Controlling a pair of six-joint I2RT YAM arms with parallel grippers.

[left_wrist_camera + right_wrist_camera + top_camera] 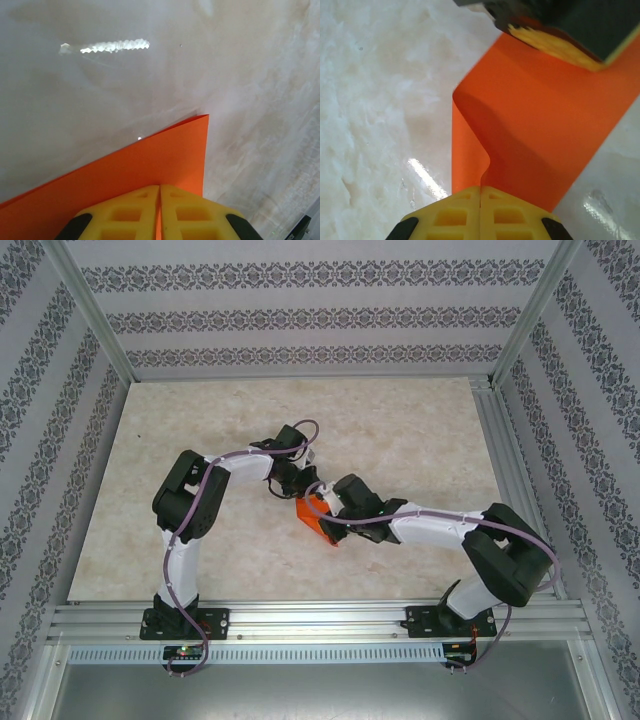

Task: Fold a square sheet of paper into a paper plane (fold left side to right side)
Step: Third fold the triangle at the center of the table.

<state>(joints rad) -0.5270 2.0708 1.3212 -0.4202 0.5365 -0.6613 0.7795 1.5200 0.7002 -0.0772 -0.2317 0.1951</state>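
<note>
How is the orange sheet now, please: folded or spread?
Folded over: the orange sheet doubles back on itself in a soft loop.

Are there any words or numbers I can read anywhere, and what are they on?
No text can be read anywhere.
Paper: plain orange, no writing.
Yellow fingers: no letters or numbers.
Walls: only a repeating pattern, not words.
Arm bases: any marks there are too small to read.

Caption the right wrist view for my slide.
Right claw pinches the orange paper; left claw presses down on its far end.
</note>
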